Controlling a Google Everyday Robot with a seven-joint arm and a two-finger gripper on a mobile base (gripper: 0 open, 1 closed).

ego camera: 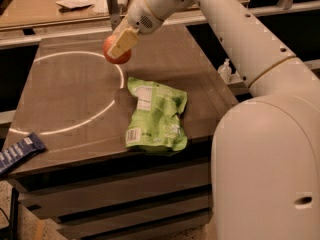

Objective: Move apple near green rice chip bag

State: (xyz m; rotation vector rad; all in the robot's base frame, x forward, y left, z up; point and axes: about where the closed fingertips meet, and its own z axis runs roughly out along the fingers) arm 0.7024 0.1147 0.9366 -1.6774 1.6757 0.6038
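the cream fingers [125, 40] pinch the apple [120, 60], one pad lying across its front. the gripper [119, 48] holds it over the far part of the dark table [65, 99], by the white ring's far right arc. the apple is round, with no long axis. nearer and to the right, apart from it, the green rice chip bag [157, 116] lies flat, its long axis running far to near, barcode end at the near edge.

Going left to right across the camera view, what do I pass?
In order: dark blue wrapper → apple, gripped by the pincer above the table → green rice chip bag → robot's white body.
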